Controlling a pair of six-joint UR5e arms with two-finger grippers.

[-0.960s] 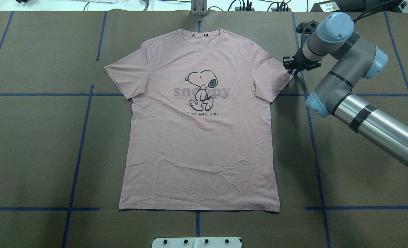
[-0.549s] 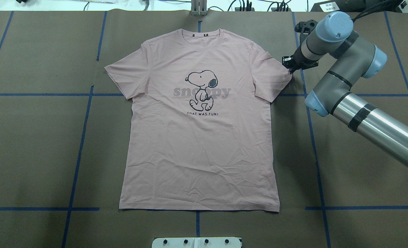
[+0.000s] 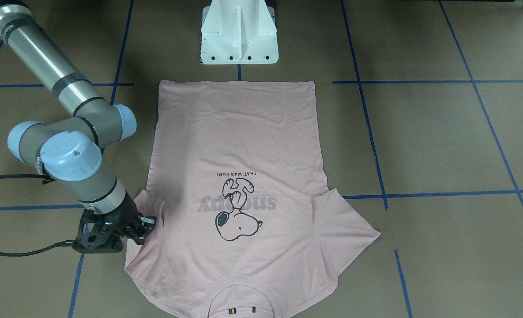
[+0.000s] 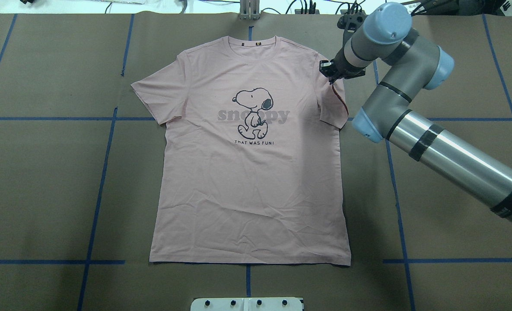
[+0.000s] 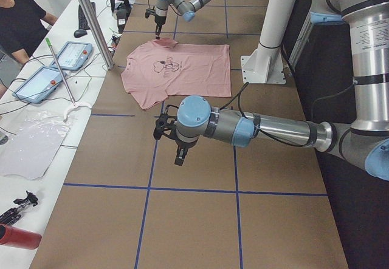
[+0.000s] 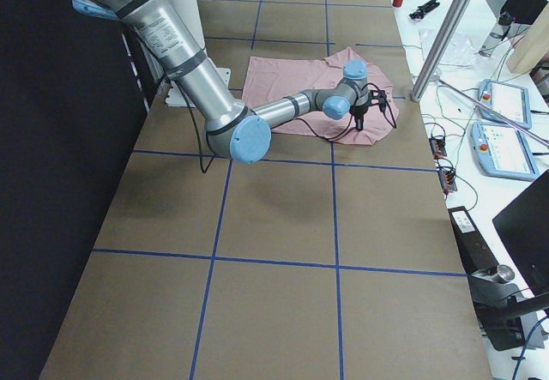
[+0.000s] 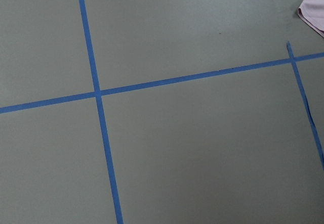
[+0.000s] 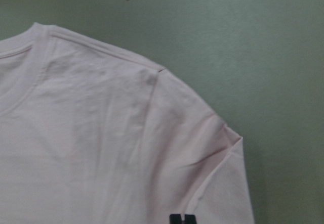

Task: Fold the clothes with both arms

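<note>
The pale pink T-shirt (image 4: 247,181) lies flat, print up, collar toward the far edge of the table. My right gripper (image 4: 330,74) is shut on the outer edge of the shirt's right sleeve (image 4: 333,103). It holds that edge raised and drawn in over the shoulder, so the sleeve is partly doubled over. In the front-facing view the right gripper (image 3: 145,226) sits at the sleeve beside the shirt (image 3: 239,132). The right wrist view shows the folded sleeve (image 8: 217,173) just above a fingertip (image 8: 182,219). My left gripper (image 5: 180,156) hovers over bare table well off the shirt (image 5: 182,68); I cannot tell whether it is open or shut.
The white pedestal base (image 3: 239,39) stands just behind the shirt's hem. Blue tape lines (image 4: 104,147) grid the brown table cover. A side table with teach pendants (image 5: 73,53) and a seated person (image 5: 18,20) lie beyond the far edge, behind a metal pole (image 5: 91,20).
My right gripper has moved left and slightly farther away, carrying the sleeve tip inward over the shirt's shoulder. The rest of the shirt has not shifted.
</note>
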